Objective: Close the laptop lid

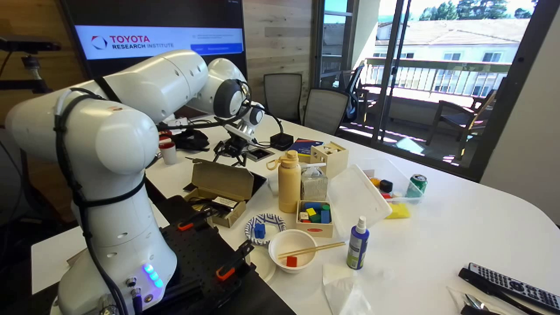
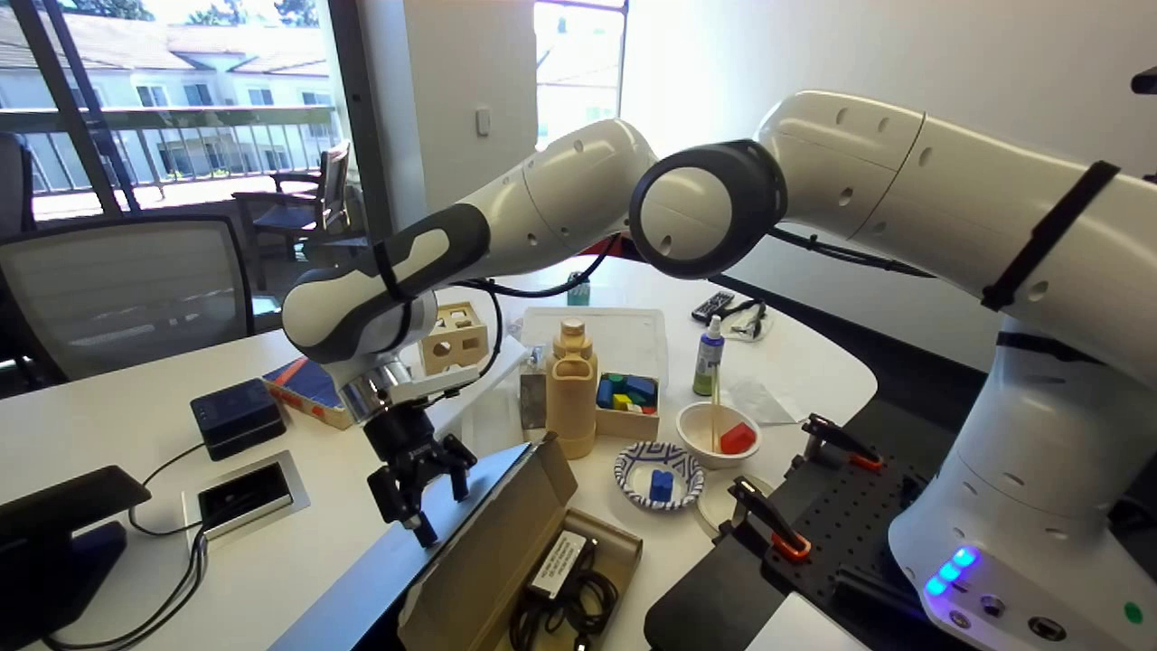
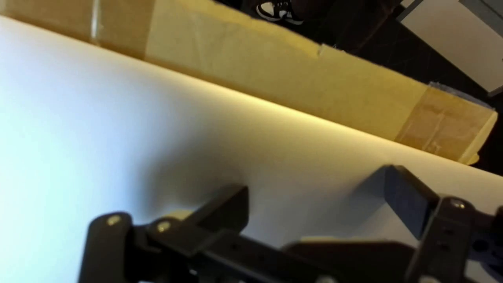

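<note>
The laptop's lid stands tilted up behind an open cardboard box. Its pale silver-blue outer face (image 2: 372,576) shows in an exterior view. Its dark inner side (image 1: 258,183) shows beside the box flap in an exterior view. The lid's smooth pale face (image 3: 98,129) fills most of the wrist view. The laptop's base is mostly hidden by the box. My gripper (image 2: 443,514) is open and empty, fingers pointing down at the lid's outer face. In the wrist view the gripper (image 3: 316,182) has its fingertips close to that face; I cannot tell whether they touch.
The cardboard box (image 2: 506,533) with a cable and adapter stands against the lid's inner side. A tan bottle (image 1: 289,186), a patterned bowl (image 1: 265,225) and a block box (image 1: 315,229) stand nearby. A table socket panel (image 2: 258,502) and black device (image 2: 237,418) lie behind the gripper.
</note>
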